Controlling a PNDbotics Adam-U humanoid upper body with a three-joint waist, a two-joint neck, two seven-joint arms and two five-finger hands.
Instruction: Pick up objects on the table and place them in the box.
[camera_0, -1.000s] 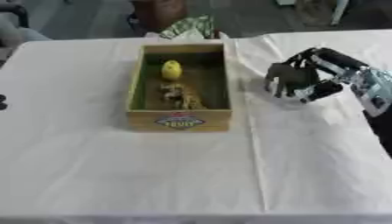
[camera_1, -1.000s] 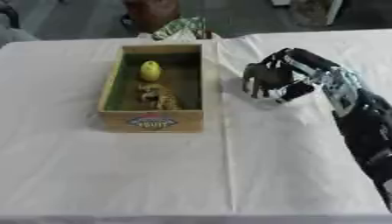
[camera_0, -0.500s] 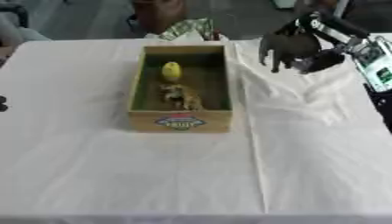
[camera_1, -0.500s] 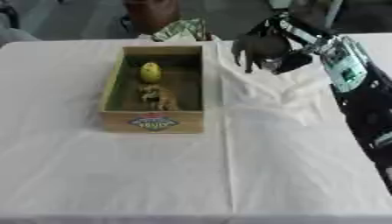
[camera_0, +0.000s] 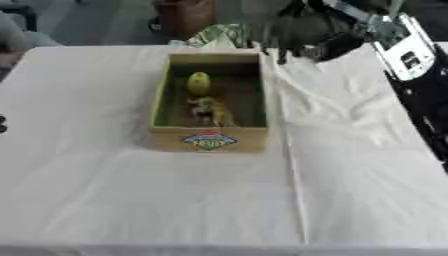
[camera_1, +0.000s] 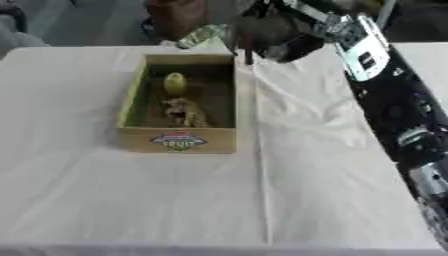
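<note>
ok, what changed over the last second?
The right hand moved from the cloth right of the box up and away to the far edge, above the box's far right corner. It holds a dark grey toy elephant. The yellow fruit and brown object stayed in the box; the box stayed put.

Even, soft light fills both views, leaving the white tablecloth (camera_0: 131, 200) bright without glare. The right hand (camera_1: 271, 35) is smeared by blur (its fingers cannot be made out). Below and left of it, the box (camera_0: 210, 142) holds dim shadow inside.
</note>
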